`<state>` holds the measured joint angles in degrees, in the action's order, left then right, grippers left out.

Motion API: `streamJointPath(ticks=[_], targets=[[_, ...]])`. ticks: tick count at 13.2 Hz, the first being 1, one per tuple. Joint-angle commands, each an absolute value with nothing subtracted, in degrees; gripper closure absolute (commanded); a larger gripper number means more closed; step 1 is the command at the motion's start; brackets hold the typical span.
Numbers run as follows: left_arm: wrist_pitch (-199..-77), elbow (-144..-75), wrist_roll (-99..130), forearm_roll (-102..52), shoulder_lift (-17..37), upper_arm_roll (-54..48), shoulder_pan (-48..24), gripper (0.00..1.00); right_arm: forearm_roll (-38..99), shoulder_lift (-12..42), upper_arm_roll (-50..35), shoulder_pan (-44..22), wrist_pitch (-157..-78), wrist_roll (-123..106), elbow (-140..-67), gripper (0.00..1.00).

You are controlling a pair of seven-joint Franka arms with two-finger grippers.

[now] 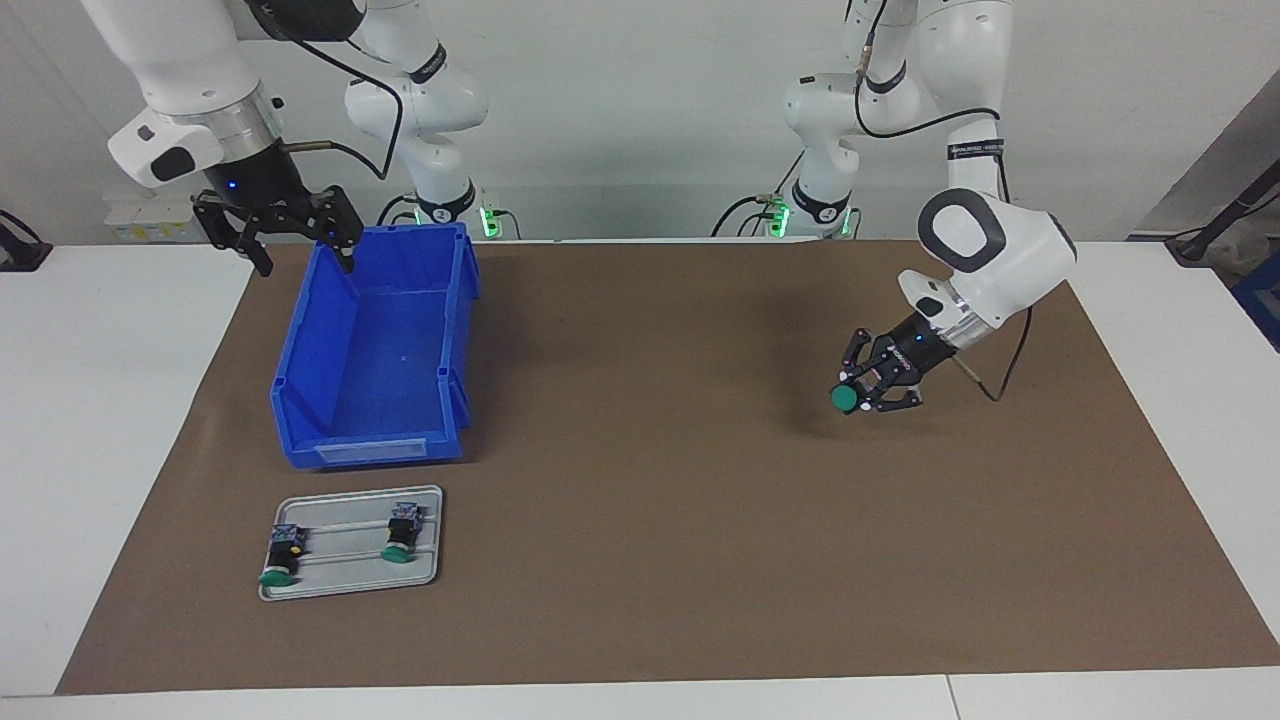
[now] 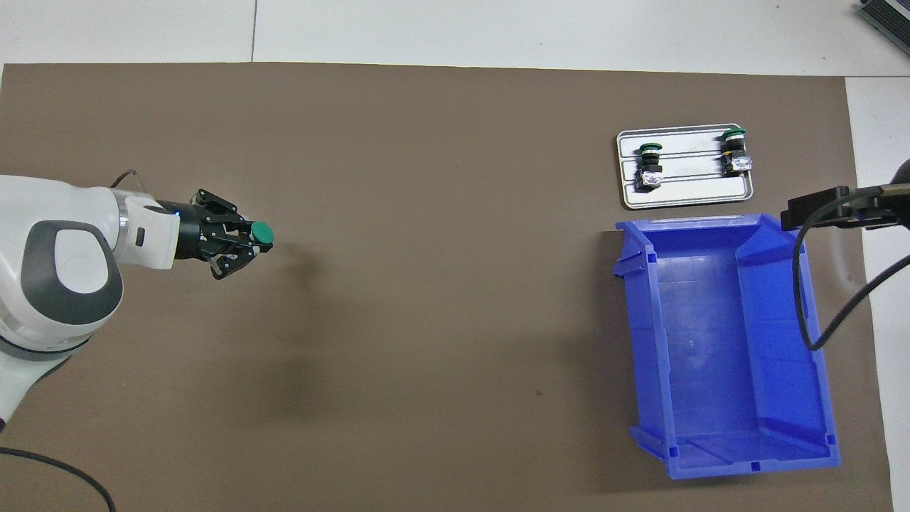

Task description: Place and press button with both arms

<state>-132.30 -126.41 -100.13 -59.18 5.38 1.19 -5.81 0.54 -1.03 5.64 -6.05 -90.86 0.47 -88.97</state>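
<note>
My left gripper (image 1: 866, 388) is shut on the button (image 1: 843, 399), whose round green cap points toward the middle of the table. It holds the button tilted, just above the brown mat (image 1: 640, 480) at the left arm's end. In the overhead view the left gripper (image 2: 242, 247) and the green cap (image 2: 263, 232) show clearly. My right gripper (image 1: 282, 238) is open and empty. It hangs over the corner of the blue bin (image 1: 300, 340) that is farthest from the robots.
The blue bin (image 2: 643, 334) has nothing in it. A grey tray (image 1: 345, 572) lies farther from the robots than the bin. It holds two like buttons (image 1: 280, 556) (image 1: 400, 537). The tray (image 2: 686, 195) also shows in the overhead view.
</note>
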Motion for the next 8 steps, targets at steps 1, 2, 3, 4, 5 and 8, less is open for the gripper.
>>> streamJointPath(ticks=[1, 2, 3, 4, 5, 8], targets=[[-135.7, -132.9, -110.7, -73.9, 2.9, 1.0, -7.7, 1.00, 0.8, -2.5, 5.4, -5.6, -91.1, 0.5, -90.7, 0.01], [-135.6, -133.9, -114.7, -79.7, 2.8, 0.9, -8.3, 1.00, 0.8, -2.5, 5.4, -5.7, -91.1, 0.5, -90.7, 0.01], [-135.5, -135.1, -119.2, -85.3, 2.9, 0.9, -9.5, 1.00, 0.8, -2.5, 5.4, -5.7, -91.1, 0.5, -90.7, 0.01], [-135.4, -136.0, -123.4, -90.7, 2.9, 0.9, -10.4, 1.00, 0.8, -2.5, 5.4, -5.7, -91.1, 0.5, -90.7, 0.01], [-134.7, -137.2, -128.7, -96.4, 3.2, 0.9, -11.4, 1.00, 0.8, -2.5, 5.4, -5.7, -91.1, 0.5, -90.7, 0.01], [-128.9, -139.3, -145.6, -116.0, 5.3, 0.9, -14.0, 1.00, 0.8, -2.5, 5.4, -5.7, -91.1, 0.5, -90.7, 0.01]])
